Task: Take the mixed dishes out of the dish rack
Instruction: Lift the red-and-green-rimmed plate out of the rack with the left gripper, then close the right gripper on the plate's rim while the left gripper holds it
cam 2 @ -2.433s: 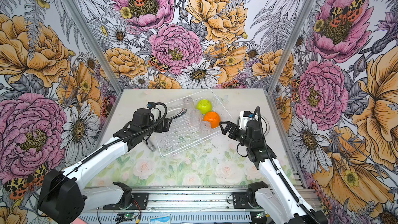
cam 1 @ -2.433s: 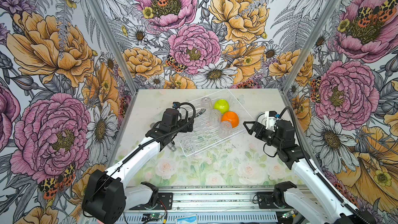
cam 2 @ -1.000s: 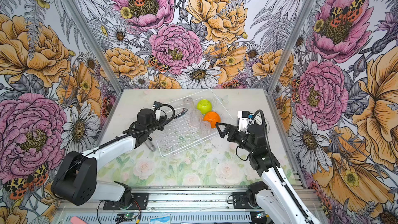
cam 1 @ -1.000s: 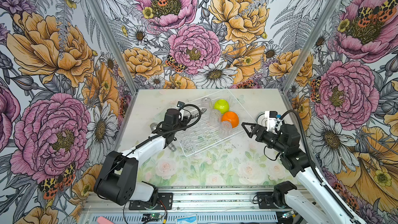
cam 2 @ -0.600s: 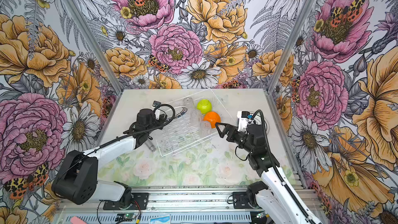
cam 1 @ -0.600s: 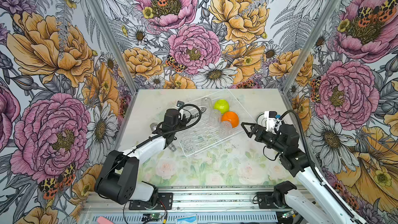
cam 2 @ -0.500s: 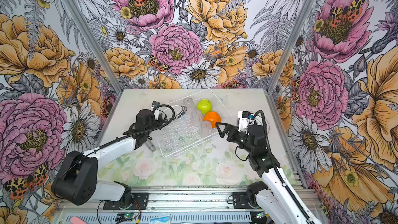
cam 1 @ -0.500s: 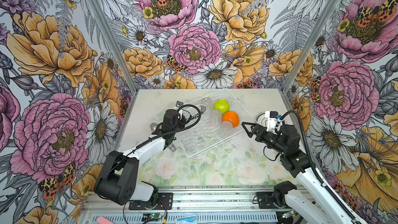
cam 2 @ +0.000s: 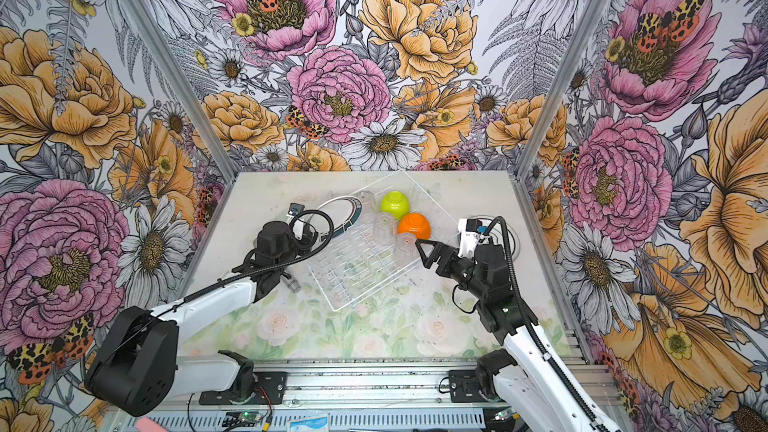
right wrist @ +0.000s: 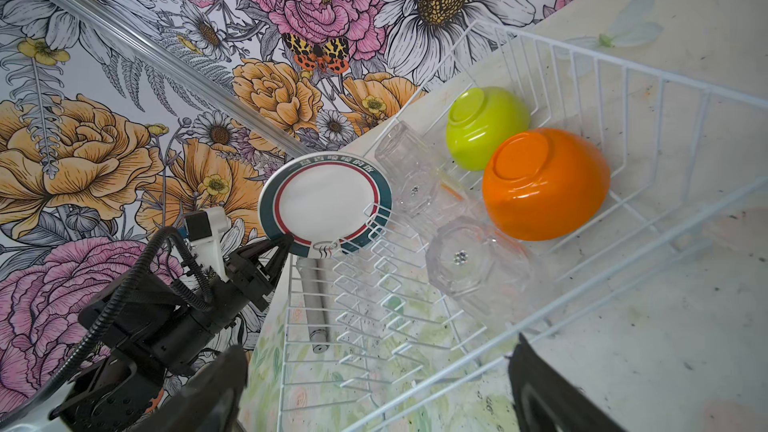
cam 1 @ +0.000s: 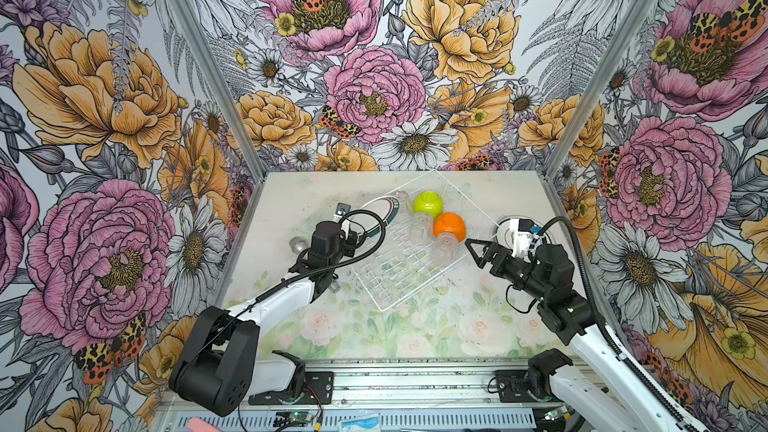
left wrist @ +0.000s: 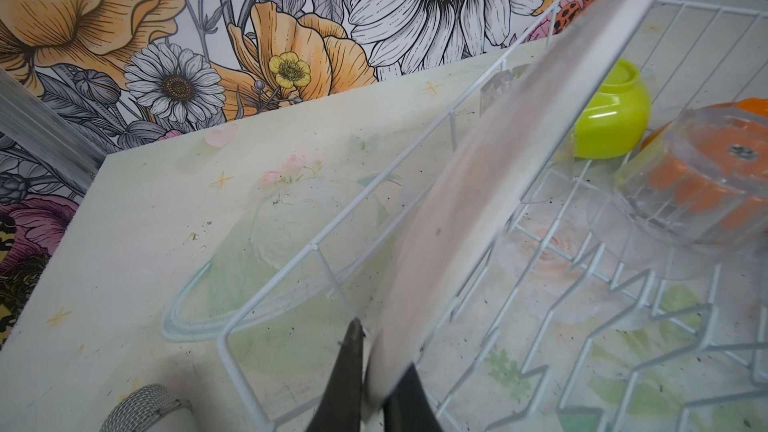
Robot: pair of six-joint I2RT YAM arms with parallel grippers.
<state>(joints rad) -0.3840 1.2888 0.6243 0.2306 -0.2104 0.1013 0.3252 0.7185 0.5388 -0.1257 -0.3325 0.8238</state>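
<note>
1. Standing on edge at ten o'clock in the dish rack [cam 1: 428,284]: dark-rimmed plate [right wrist: 328,205].
2. Clamped at its rim by the left gripper [right wrist: 286,243]; right gripper [cam 1: 477,252] spread wide, empty, at the rack's three o'clock.
3. Probably stiff, slick, breakable; pinch deep on the rim, lift straight up.

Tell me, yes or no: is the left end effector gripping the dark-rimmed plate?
Yes: the right wrist view shows the left end effector pinching the rim of the dark-rimmed plate.
</note>
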